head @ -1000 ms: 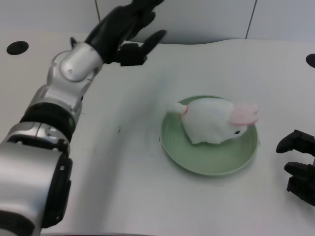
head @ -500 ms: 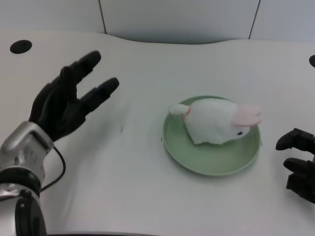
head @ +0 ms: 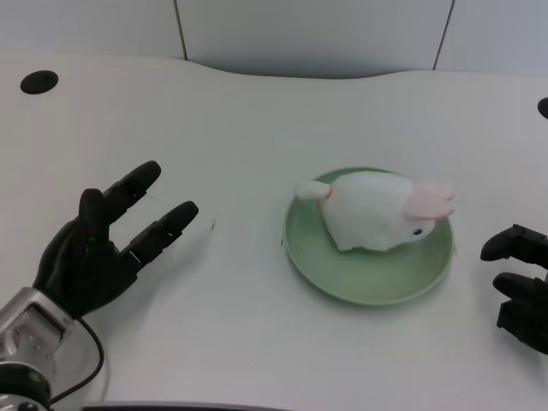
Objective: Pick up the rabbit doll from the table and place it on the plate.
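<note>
Drawing back lower-left, the empty, spread left hand (head: 107,244) leaves the rabbit doll (head: 372,210) on the plate (head: 368,287).

Scene evenly and brightly lit, soft diffuse light from above. White table (head: 257,111) slightly washed out, no hard glare. Faint soft shadow seen under left hand (head: 107,248) at lower left, thin shadow along lower rim of plate (head: 360,291). Rabbit (head: 372,210) pale, fur detail nearly lost against brightness. Focus moderate overall, slight softness and compression noise throughout. Little motion blur noted.
</note>
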You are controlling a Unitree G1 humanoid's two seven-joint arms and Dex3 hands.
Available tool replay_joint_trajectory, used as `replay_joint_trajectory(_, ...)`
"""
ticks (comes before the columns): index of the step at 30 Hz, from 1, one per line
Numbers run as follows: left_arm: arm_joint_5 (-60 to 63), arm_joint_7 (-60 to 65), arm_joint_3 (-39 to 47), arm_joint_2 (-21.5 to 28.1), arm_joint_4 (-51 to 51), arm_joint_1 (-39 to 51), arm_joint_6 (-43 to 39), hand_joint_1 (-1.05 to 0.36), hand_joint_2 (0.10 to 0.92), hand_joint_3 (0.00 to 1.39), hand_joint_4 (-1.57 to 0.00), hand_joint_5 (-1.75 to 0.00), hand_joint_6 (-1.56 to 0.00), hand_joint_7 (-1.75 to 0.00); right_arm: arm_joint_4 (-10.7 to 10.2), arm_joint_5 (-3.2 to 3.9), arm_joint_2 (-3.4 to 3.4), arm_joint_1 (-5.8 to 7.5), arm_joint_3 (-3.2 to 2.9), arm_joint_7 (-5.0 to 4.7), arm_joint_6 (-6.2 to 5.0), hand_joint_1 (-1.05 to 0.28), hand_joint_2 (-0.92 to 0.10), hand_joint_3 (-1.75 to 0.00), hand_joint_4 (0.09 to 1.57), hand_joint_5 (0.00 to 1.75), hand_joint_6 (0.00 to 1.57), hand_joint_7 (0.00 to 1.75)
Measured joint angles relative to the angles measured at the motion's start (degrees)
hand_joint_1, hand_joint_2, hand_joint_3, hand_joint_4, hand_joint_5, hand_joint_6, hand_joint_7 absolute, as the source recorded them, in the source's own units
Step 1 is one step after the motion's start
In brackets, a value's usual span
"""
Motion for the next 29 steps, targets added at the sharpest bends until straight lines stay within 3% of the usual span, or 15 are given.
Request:
replay_joint_trajectory(5,0.1,1.3,0.5,0.3,3.6,-1.4,-1.4,-0.81,0.921,0.63,-0.43,-0.18,-0.23,-0.03,0.0,0.02,-0.01,0.0,-0.08,-2.01,1.62,-0.36,-0.9,-0.03,1.26,1.75,0.49,1.75)
replay_joint_trajectory(13,0.7,1.4,0.0,1.1,5.2,-1.7,-1.2,-0.78,0.921,0.57,-0.51,-0.22,-0.34,-0.06,0.0,0.04,-0.05,0.0,-0.13,-2.04,1.92,-0.35,-0.91,-0.03,1.16,1.75,0.42,1.75)
replay_joint_trajectory(15,0.8,1.1,-0.3,1.1,5.5,-1.7,-0.9,-0.78,0.921,0.56,-0.52,-0.22,-0.34,-0.05,0.0,0.01,-0.13,0.0,-0.11,-2.07,1.92,-0.34,-0.92,-0.04,1.25,1.75,0.55,1.75)
replay_joint_trajectory(21,1.0,1.0,-0.7,1.1,5.6,-1.7,-0.7,-0.78,0.921,0.55,-0.53,-0.22,-0.34,-0.04,0.0,0.1,-0.16,0.0,-0.16,-1.31,1.97,-0.34,-0.92,-0.04,1.27,1.75,0.55,1.75)
replay_joint_trajectory(22,1.1,1.0,-0.7,1.1,5.6,-1.7,-0.7,-0.77,0.921,0.52,-0.6,-0.26,-0.41,-0.06,0.0,0.16,-0.16,0.0,-0.2,-1.14,1.98,-0.34,-0.92,-0.04,1.28,1.75,0.46,1.75)
replay_joint_trajectory(24,1.1,1.2,-0.7,1.1,5.6,-1.8,-0.4,-0.77,0.921,0.5,-0.65,-0.3,-0.47,-0.08,0.0,0.2,-0.16,0.0,-0.21,-0.85,1.96,-0.35,-0.91,-0.04,1.28,1.75,0.43,1.75)
replay_joint_trajectory(29,1.7,2.1,-0.7,1.1,5.6,-2.0,-0.3,-0.74,0.921,0.46,-0.53,-0.91,-0.72,-0.07,-0.1,0.18,-0.2,0.0,-0.19,-1.78,2.08,-0.35,-0.91,-0.02,1.25,1.75,0.44,1.75)
